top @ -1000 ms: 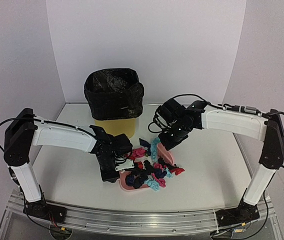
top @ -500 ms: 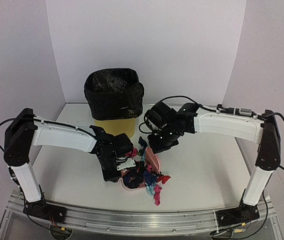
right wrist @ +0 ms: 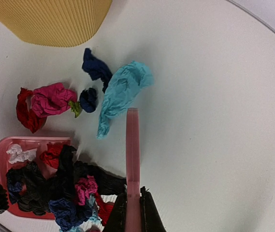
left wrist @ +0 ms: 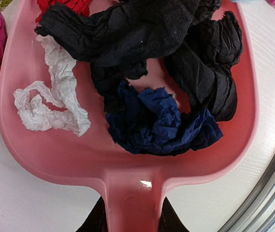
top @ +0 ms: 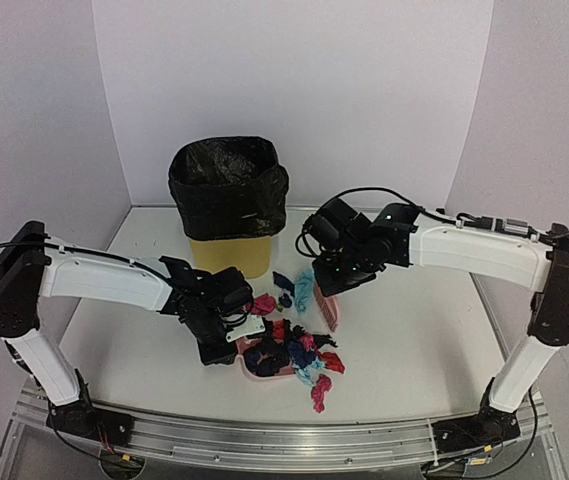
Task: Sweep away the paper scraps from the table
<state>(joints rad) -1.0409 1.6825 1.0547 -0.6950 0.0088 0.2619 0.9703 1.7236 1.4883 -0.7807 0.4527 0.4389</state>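
Note:
My left gripper (top: 222,338) is shut on the handle of the pink dustpan (left wrist: 55,154), which lies flat on the table (top: 414,340). Black, navy and white paper scraps (left wrist: 151,116) fill the pan, and more spill over its mouth (top: 299,352). My right gripper (right wrist: 133,215) is shut on the pink hand brush (right wrist: 132,145), held just behind and right of the pile. Loose scraps lie behind the pan: a light blue one (right wrist: 120,94), a navy one (right wrist: 96,67), a pink one (right wrist: 52,99) and a red one (right wrist: 26,113). A red-pink scrap (top: 318,396) lies toward the front.
A yellow bin lined with a black bag (top: 227,185) stands at the back, just behind the loose scraps. White walls close in the table on three sides. An aluminium rail (top: 284,440) runs along the front edge.
The brush swept left and pushed the pile into the dustpan, then drew back to the right. The scraps bunched up at the pan; the left arm shifted slightly.

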